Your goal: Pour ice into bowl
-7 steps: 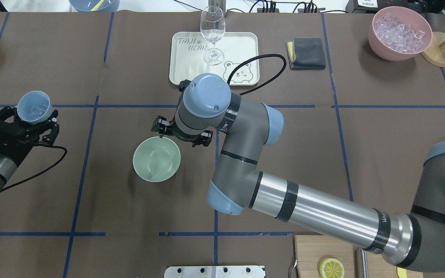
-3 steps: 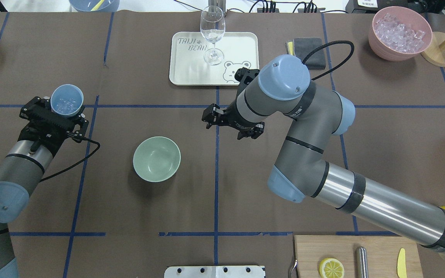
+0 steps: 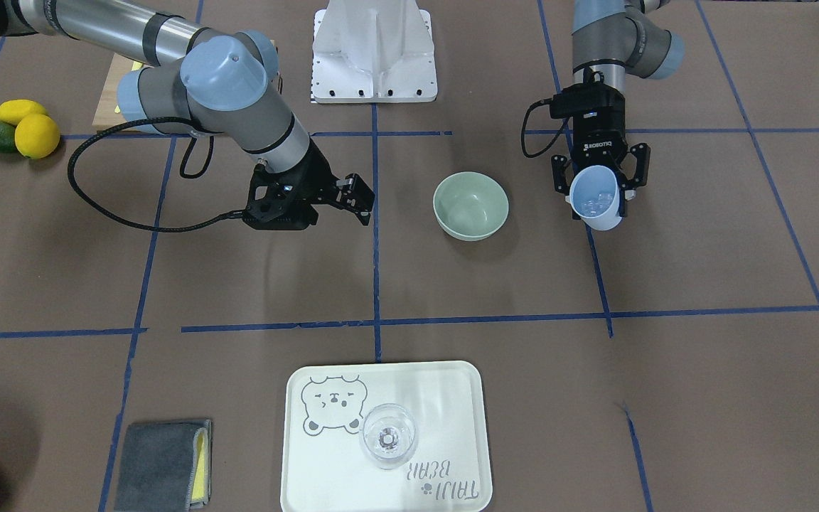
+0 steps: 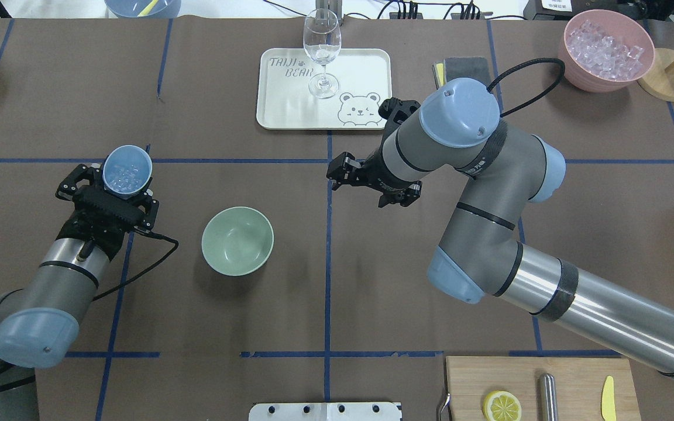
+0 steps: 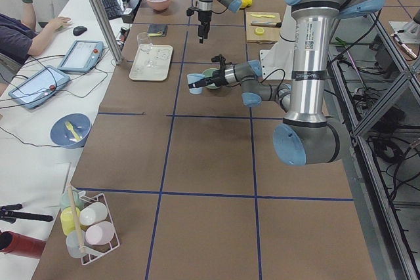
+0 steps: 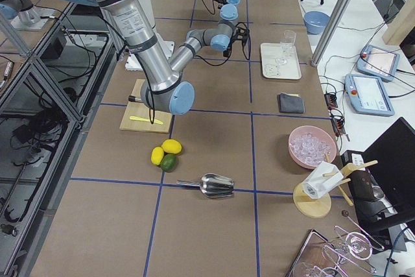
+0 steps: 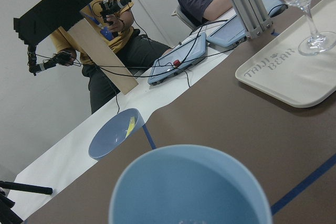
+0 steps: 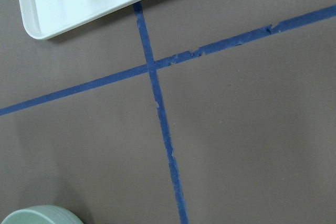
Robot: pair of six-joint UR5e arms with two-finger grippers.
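left jaws grip one cup of ice; right jaws wide; three bowls.

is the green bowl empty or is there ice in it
Empty: the bowl is bare green inside; the ice sits in the blue cup in the left gripper.

A robotics lab, plainly: a left arm and a right arm work over a long tabletop papered brown and gridded with blue tape. Aluminium framing stands alongside, and an operator sits at a side bench with tablets, a keyboard and a mouse.
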